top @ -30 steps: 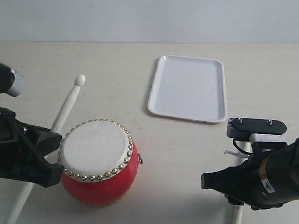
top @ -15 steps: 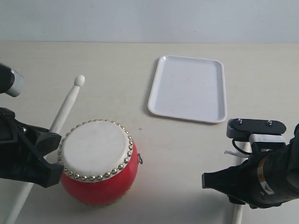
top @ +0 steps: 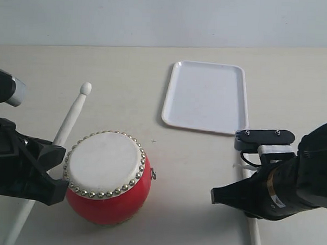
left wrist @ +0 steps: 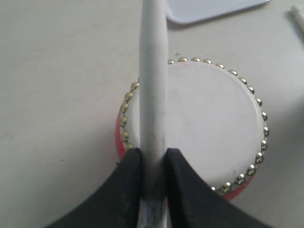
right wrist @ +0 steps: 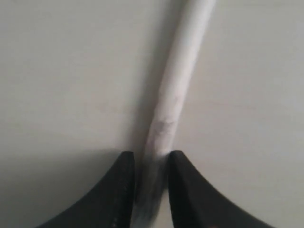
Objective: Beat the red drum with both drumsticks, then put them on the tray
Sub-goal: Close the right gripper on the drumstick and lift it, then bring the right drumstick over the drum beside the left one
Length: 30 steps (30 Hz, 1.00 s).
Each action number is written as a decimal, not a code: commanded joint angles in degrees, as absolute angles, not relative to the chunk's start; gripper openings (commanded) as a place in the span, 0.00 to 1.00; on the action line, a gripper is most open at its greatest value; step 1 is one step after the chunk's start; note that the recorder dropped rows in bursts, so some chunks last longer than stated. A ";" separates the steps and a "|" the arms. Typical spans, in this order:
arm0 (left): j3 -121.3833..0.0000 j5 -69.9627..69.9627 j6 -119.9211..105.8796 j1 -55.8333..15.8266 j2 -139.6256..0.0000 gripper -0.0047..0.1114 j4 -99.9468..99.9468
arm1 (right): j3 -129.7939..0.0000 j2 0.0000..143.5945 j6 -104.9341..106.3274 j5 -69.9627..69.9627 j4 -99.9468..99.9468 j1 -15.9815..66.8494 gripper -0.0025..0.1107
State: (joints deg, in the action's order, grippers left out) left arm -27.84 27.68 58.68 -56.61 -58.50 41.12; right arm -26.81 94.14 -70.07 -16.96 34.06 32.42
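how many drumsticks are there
2. One drumstick is gripped in the left tool, slanting beside the drum; the other drumstick is in the right tool, just below the tray in the exterior view.

Red studded drum (top: 108, 177) sat lower left, pale wooden drumstick (top: 70, 118) slanted beside it, second drumstick (top: 254, 237) lower right, white plastic tray (top: 207, 96) upper centre.

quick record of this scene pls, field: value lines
red drum: upright on table, skin bare
tray: nothing on it, lying beyond the drum
left gripper: jaws shut on left drumstick, stick running past the drum's edge
right gripper: jaws against both sides of right drumstick, low over the table
task stage: both sticks gripped, none on tray
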 commanded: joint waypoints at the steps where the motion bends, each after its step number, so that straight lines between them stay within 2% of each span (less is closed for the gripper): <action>1: -27.58 28.32 58.41 -56.62 -58.06 0.04 40.80 | -25.51 98.51 -70.57 -16.23 33.57 30.43 0.10; 4: -27.58 28.36 57.56 -56.62 -58.06 0.04 40.80 | -25.51 98.62 -70.57 -16.35 35.20 29.81 0.02; 15: -27.58 28.36 56.46 -56.62 -58.06 0.04 40.80 | -26.36 94.62 -69.27 -16.42 40.62 29.81 0.02; 30: -27.58 27.99 55.66 -56.62 -58.06 0.04 47.47 | -30.38 71.91 -48.12 -12.08 41.03 29.91 0.02</action>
State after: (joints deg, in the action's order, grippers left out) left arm -27.84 28.14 55.90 -56.61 -58.50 44.44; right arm -30.00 75.34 -54.63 -14.07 40.41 30.05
